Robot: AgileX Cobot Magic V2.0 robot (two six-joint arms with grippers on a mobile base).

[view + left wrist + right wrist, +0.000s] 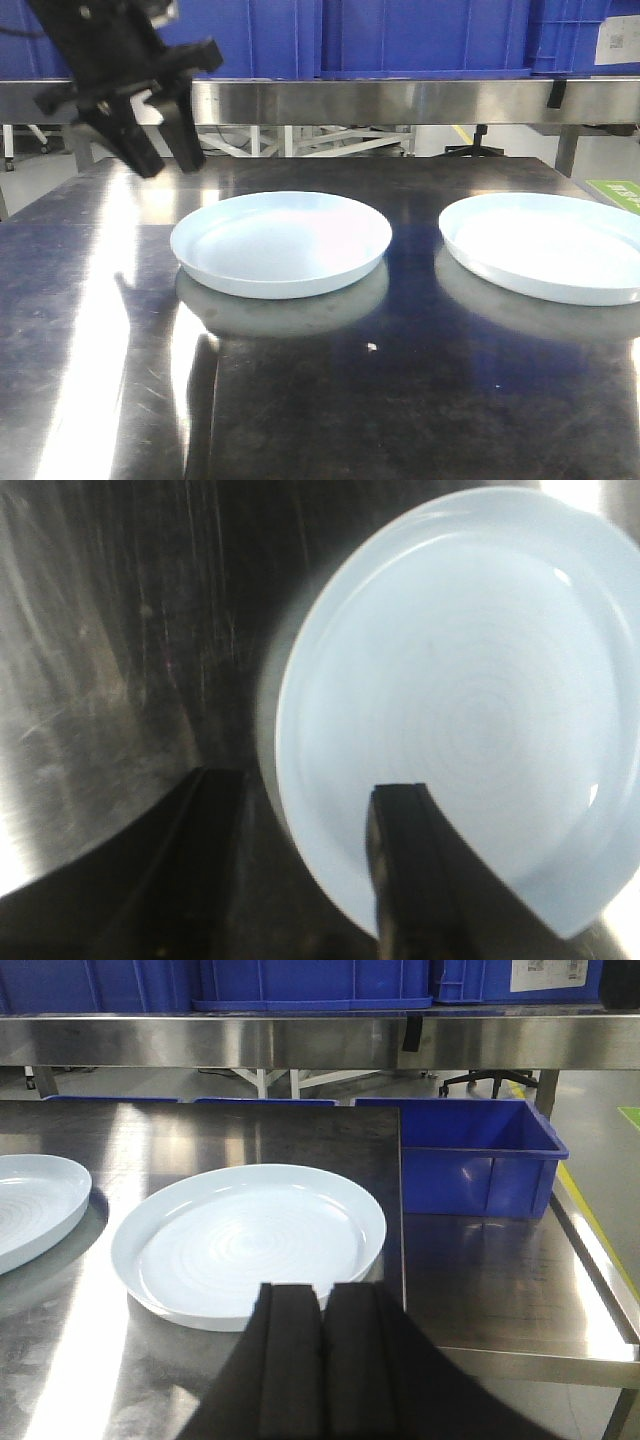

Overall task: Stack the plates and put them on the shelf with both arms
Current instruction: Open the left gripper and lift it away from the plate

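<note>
Front view: two plates lie flat on the dark steel tabletop point(100, 350), well apart. The left plate point(280, 245) sits near the middle, and the right plate point(550, 245) sits toward the right edge, partly cut off by the frame. The left gripper point(150, 140) hangs above the tabletop's far left corner with its jaws spread and nothing between them, clear of the left plate. Behind the far edge runs the shelf point(380, 100), its shiny front rail carrying blue crates point(420, 35).

Left wrist view: the left plate point(460, 700) fills the right side. The black fingers point(405, 860) stand apart, one in front of the plate's rim and the other in front of bare steel. Whether either touches anything cannot be told.

Right wrist view: the right gripper point(320, 1295) has its jaws pressed together and holds nothing. It sits just short of the right plate's point(250, 1240) near rim. That plate lies close to the tabletop's right edge. Past that edge, lower down, stands another blue crate point(470, 1165).
</note>
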